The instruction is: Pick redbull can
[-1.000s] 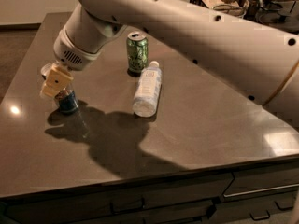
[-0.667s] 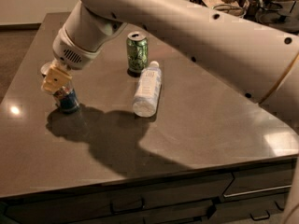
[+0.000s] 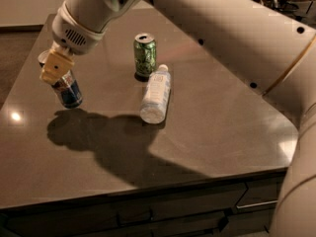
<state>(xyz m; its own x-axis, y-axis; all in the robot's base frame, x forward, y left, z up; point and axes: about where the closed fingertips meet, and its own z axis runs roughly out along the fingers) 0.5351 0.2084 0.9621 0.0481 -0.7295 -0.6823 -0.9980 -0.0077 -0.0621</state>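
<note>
The claw [image 3: 55, 68] is clamped on the top of the redbull can [image 3: 70, 92] near the tabletop's [image 3: 212, 132] left edge. The can leans, top toward the far-left corner. Its blue-and-silver label shows red marks, but the lettering is unreadable.

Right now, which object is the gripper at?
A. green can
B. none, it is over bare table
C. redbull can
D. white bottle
C. The gripper sits at the top of the redbull can, while the upright green can and the white bottle, lying on its side, are well apart from it nearer the middle of the table.
</note>
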